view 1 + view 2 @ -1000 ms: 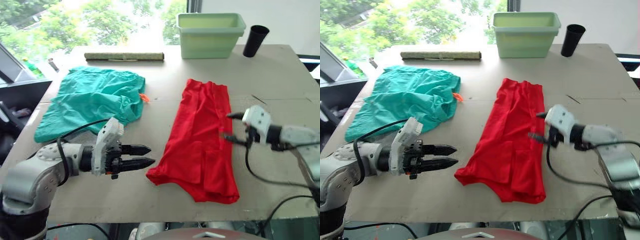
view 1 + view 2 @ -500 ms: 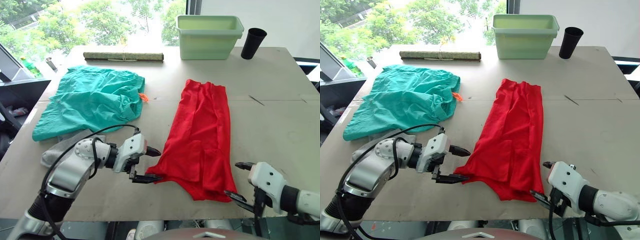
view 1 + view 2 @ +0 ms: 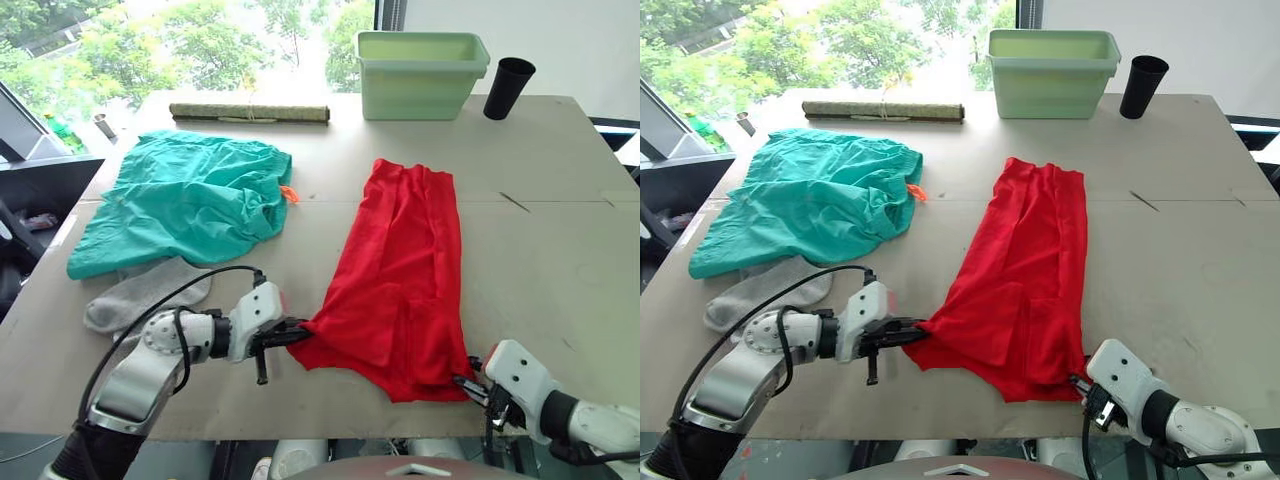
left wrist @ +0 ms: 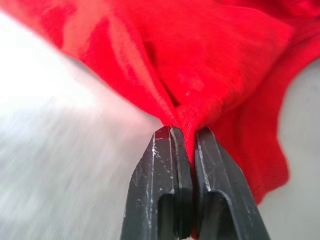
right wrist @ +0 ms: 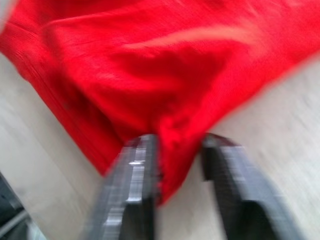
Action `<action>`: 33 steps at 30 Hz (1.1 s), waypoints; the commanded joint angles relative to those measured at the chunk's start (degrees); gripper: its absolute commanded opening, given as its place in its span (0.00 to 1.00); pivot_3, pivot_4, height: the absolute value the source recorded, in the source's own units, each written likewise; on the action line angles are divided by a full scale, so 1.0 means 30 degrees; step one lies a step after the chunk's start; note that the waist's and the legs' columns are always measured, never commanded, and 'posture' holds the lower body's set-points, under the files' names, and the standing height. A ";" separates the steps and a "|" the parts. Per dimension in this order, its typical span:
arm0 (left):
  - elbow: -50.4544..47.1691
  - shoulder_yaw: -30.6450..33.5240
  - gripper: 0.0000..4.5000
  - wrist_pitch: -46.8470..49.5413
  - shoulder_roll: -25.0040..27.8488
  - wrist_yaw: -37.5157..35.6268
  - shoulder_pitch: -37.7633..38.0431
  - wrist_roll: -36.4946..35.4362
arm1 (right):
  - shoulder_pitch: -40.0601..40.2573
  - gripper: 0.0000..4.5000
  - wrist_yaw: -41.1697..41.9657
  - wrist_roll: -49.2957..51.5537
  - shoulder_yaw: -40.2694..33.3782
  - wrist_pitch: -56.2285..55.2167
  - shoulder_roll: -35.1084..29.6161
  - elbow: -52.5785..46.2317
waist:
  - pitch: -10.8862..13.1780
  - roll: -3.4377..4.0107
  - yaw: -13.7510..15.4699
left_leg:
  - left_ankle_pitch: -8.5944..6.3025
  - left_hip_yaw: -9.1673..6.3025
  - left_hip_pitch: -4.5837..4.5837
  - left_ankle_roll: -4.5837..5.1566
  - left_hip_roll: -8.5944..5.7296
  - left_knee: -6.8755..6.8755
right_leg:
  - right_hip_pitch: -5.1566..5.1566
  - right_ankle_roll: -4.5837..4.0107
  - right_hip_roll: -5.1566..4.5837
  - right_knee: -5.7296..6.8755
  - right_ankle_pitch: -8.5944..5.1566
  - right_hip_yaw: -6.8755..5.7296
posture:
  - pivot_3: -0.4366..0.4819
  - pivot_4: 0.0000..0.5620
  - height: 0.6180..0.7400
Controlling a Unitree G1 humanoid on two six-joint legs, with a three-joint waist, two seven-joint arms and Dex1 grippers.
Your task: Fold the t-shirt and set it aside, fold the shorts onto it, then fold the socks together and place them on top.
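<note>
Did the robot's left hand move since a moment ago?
Yes. The left hand went toward the red t-shirt and now pinches its near corner, the one closer to the green shorts.

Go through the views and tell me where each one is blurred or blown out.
Left eye view: window top left washed out by daylight, table evenly lit and sharp. Left wrist view: left gripper crisp on the t-shirt, table beside it smeared and overexposed. Right wrist view: motion-blurred throughout, right gripper and cloth edges soft.

Shorts left of t-shirt (socks nearer).
</note>
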 commanded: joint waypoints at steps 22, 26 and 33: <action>0.4324 0.2051 0.88 -0.6170 0.2080 -0.9715 -0.1418 -0.3231 | 0.4737 0.79 0.6722 -0.1322 -0.6527 -1.1433 -0.2058 0.1295 | -0.0048 -0.0059 0.0052 | -0.0001 0.0009 0.0017 0.0001 -0.0008 0.0011 | 0.0016 0.0003 0.0037 0.0000 -0.0004 -0.0012 | 0.48 0.27 1.00; 0.5166 0.0382 1.00 -0.9358 0.0966 -1.0519 -0.2624 -0.1826 | 0.4206 0.99 0.6998 -0.2515 -0.5325 -1.3203 -0.2412 0.2161 | -0.0052 -0.0059 0.0018 | -0.0001 0.0027 0.0021 0.0000 -0.0007 0.0014 | 0.0016 0.0002 0.0063 -0.0002 -0.0003 0.0016 | 0.48 0.27 1.00; 0.6249 -0.1554 1.00 -1.2077 0.0000 -1.0895 -0.4526 -0.0564 | 0.1758 0.99 0.7061 -0.3406 -0.3501 -1.3738 -0.2825 0.3200 | -0.0054 -0.0063 -0.0002 | 0.0000 0.0030 0.0031 -0.0001 0.0009 0.0028 | 0.0015 0.0000 0.0130 0.0009 -0.0001 0.0043 | 0.48 0.27 1.00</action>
